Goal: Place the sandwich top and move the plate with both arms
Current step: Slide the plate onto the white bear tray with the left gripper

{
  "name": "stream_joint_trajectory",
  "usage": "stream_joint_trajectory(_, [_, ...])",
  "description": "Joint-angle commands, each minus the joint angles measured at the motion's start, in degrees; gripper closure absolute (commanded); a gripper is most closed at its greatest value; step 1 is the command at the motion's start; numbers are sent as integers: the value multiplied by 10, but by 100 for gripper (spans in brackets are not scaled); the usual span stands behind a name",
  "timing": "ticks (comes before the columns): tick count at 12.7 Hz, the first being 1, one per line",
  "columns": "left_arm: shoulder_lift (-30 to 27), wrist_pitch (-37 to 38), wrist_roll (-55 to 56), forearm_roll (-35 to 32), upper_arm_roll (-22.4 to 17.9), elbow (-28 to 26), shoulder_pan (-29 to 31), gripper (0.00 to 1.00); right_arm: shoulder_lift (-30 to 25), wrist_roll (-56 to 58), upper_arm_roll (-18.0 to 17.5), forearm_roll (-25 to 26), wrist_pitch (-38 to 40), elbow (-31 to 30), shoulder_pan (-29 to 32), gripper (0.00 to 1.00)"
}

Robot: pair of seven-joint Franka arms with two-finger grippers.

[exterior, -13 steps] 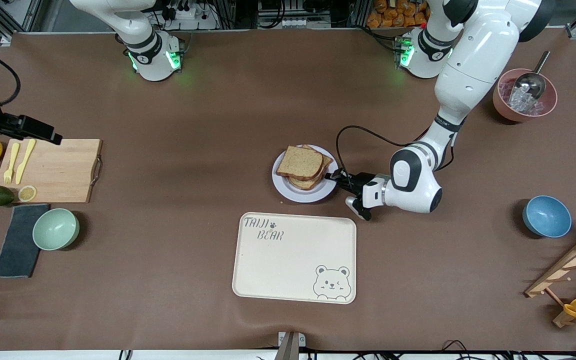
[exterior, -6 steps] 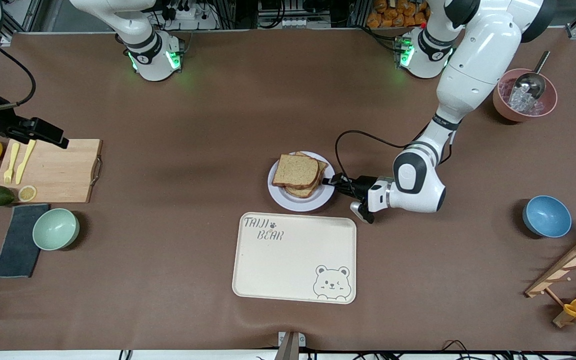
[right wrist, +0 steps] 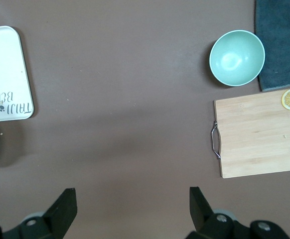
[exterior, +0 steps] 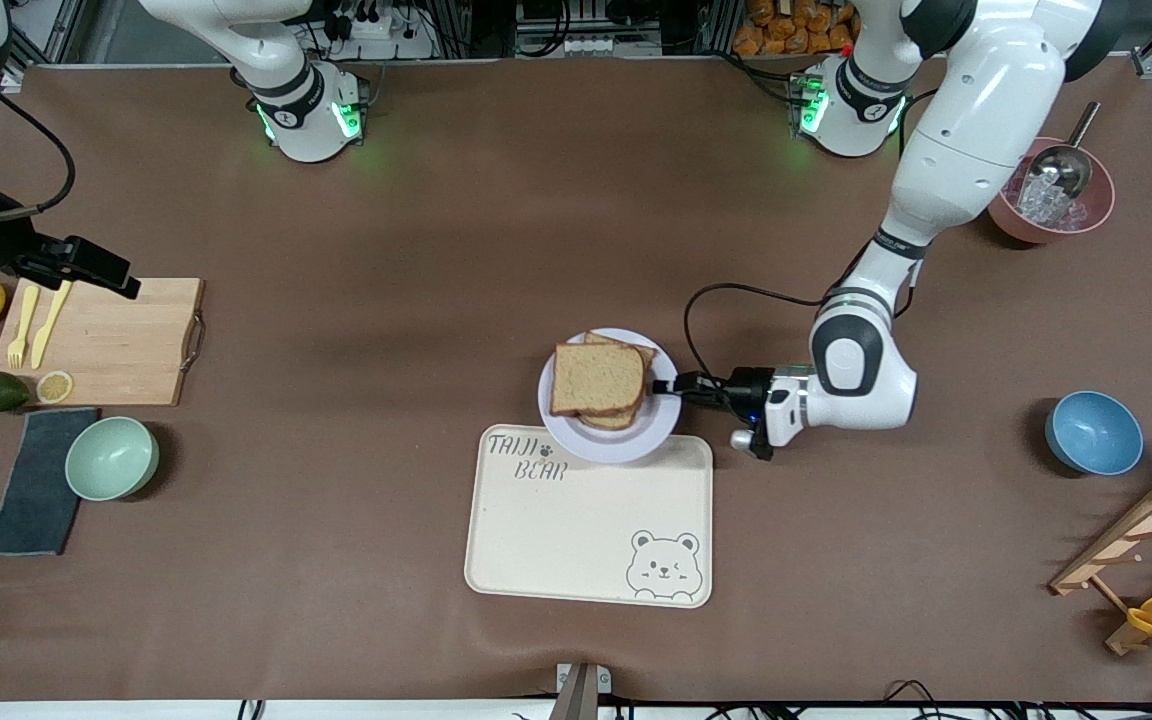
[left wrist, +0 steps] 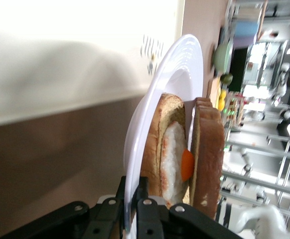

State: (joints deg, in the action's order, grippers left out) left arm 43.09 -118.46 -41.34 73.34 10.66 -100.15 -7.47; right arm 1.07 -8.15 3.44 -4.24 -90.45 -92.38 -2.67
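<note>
A: Left gripper [exterior: 674,388] clamping tight on the plate [exterior: 561,425] rim, at the edge toward the left arm's end of the table. Carrying it low, overlapping the tray [exterior: 586,540] edge farthest from the camera. Looking about a quarter over the tray, the rest over the table.

B: And the top slice [exterior: 593,380]? Sitting on the stack already, egg slice [left wrist: 171,162] peeking out underneath in the left wrist view. Sticking straight out from the jaws, so probably needing a level carry toward the camera or risking the top slipping off.

A: Right gripper [right wrist: 130,205] hanging wide, holding nothing, over bare table near the board [exterior: 111,340]. Waiting. Way farther from the plate than the left.

B: Reading "TAIJI BEAR" on the tray, plus a winking bear face [exterior: 663,570] in one corner.
</note>
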Motion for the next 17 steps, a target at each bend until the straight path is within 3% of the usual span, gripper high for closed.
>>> stream_joint_trajectory(1, [-15, 7, 6, 21, 2, 2, 38, 100, -16, -12, -4, 8, -11, -17, -1, 0])
stream_joint_trajectory(4, [-8, -5, 13, 42, 0, 30, 45, 100, -16, -12, -9, 8, -11, -16, 1, 0])
stream_joint_trajectory(7, [-5, -110, 72, 72, -1, 43, 8, 100, -16, -9, -14, 14, -16, -17, 3, 0])
stream_joint_trajectory(10, [15, -162, 124, 102, -1, 74, -27, 100, -16, -3, -20, 25, -17, -17, 5, 0])
stream_joint_trajectory(13, [46, -193, 123, 151, -1, 110, -51, 100, -22, 1, -19, 25, -5, -17, 15, 0])
stream_joint_trajectory(17, [77, -208, 118, 151, -1, 139, -65, 100, -23, 1, -21, 26, -17, -10, 17, 0])
